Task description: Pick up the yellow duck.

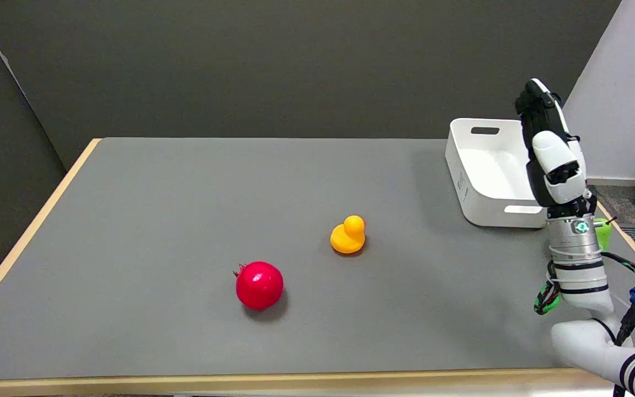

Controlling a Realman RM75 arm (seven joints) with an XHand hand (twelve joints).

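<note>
The yellow duck (348,236) sits upright on the grey table near its middle, small head toward the right. My right hand (549,149) is raised in the air at the right side of the table, far to the right of the duck and well above the surface. Its fingers point upward, seen edge-on, and nothing is in them. The hand stands in front of the white bin and touches nothing.
A red pomegranate (259,284) lies left and in front of the duck. A white bin (480,182) stands at the back right. A green object (604,231) shows partly behind my wrist. The table's wooden edge (273,383) runs along the front.
</note>
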